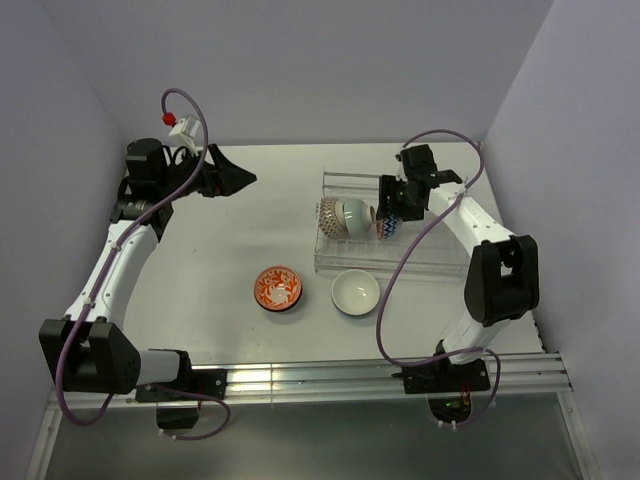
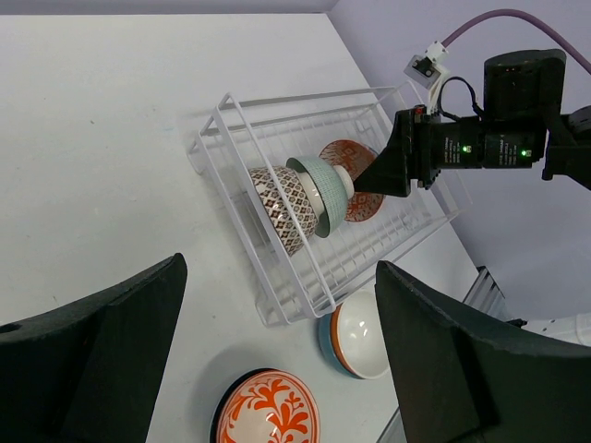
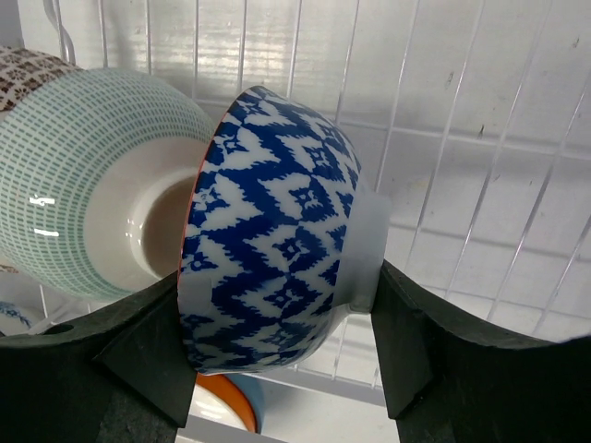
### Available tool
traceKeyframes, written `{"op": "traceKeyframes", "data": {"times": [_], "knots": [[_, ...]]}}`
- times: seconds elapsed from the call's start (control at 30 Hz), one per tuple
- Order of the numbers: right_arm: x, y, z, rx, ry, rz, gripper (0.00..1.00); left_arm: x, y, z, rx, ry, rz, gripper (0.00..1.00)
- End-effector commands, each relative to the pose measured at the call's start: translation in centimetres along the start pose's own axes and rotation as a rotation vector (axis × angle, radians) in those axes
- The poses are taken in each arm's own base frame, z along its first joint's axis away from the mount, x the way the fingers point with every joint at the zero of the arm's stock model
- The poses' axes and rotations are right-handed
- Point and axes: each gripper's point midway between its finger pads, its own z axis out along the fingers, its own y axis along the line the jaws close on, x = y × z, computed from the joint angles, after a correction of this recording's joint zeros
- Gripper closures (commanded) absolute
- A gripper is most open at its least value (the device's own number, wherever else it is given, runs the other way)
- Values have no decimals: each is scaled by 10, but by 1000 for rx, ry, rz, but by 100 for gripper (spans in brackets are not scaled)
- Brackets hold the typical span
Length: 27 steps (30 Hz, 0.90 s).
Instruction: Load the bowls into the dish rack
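The wire dish rack (image 1: 345, 178) stands right of centre. A brown-patterned bowl (image 1: 330, 215) and a pale green bowl (image 1: 352, 214) stand on edge in it, nested. My right gripper (image 1: 392, 215) is shut on a blue-white patterned bowl (image 3: 277, 268), held on edge over the rack (image 3: 462, 138) against the green bowl (image 3: 83, 185). An orange-red bowl (image 1: 278, 288) and a teal bowl with a white inside (image 1: 355, 292) sit on the table in front of the rack. My left gripper (image 1: 235, 180) is open and empty, raised at the far left.
The left wrist view looks down on the rack (image 2: 222, 111), the orange-red bowl (image 2: 268, 415) and the teal bowl (image 2: 365, 337) between my open fingers (image 2: 120, 341). Purple walls close in the table at back and sides. A metal rail (image 1: 330, 378) runs along the near edge.
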Motion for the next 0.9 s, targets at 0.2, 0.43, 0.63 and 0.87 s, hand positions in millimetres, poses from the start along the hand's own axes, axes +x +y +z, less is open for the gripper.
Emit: {"op": "traceKeyframes", "data": {"times": [0.2, 0.43, 0.63, 0.87], "knots": [[-21, 8, 1, 14, -29, -26, 73, -9, -12, -11, 30, -30, 62, 11], [-21, 15, -6, -20, -15, -39, 37, -9, -14, -12, 32, -28, 64, 11], [-19, 18, -8, -38, -9, -40, 13, -9, -15, -13, 38, -26, 68, 11], [-22, 26, -17, -75, -14, -37, 2, -7, -15, -14, 37, -22, 69, 11]]}}
